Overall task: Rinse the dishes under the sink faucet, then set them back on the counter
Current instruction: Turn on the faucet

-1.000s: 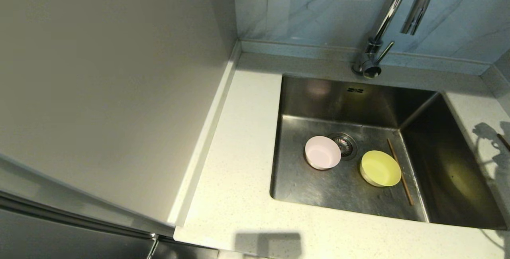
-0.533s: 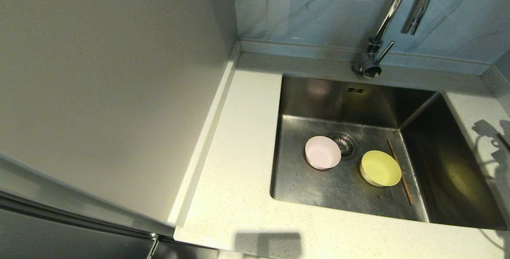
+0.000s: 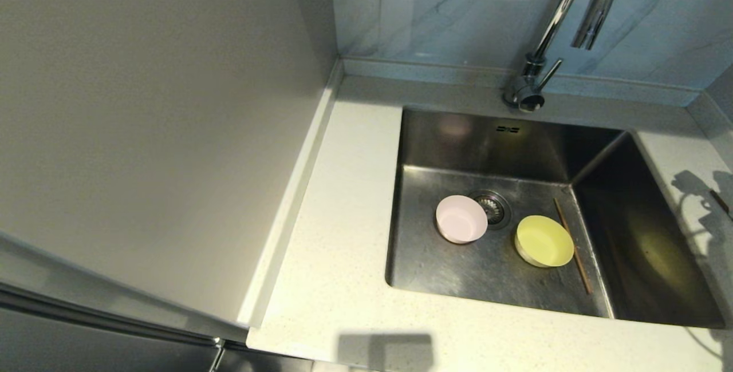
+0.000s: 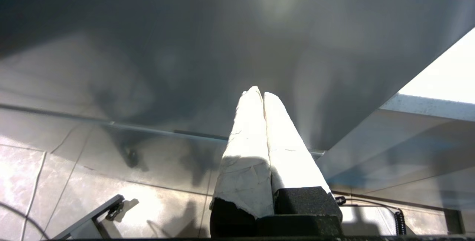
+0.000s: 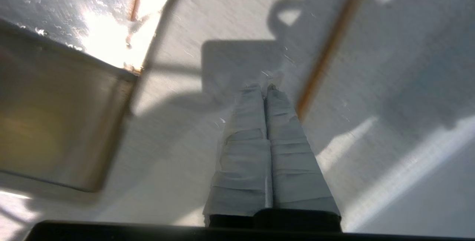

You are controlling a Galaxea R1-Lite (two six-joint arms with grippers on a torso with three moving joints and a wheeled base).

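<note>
Right gripper [image 5: 264, 86] hovers over the counter [image 5: 230, 22] with jaws together, empty; one chopstick [image 5: 326, 53] lies just beside its tips, apparently just set down. Farther off in the sink [image 3: 458, 269] remain the pink bowl [image 3: 461, 219], yellow-green bowl [image 3: 544, 241] and second chopstick [image 3: 572, 254], unmoved since a second ago. Left gripper [image 4: 262, 93] hangs parked, closed.

Neither arm is seen in the head view. The left pincer [image 4: 262, 94] is shown in its own wrist view with its two white-wrapped fingers [image 4: 248, 148] pressed together along their whole length, nothing held between them, and it is parked low, well away from the work. The right pincer [image 5: 264, 87] is seen in its wrist view pointing downward, its tape-wrapped fingers [image 5: 246, 148] closed against each other with only a thin seam between them, and nothing is gripped.
</note>
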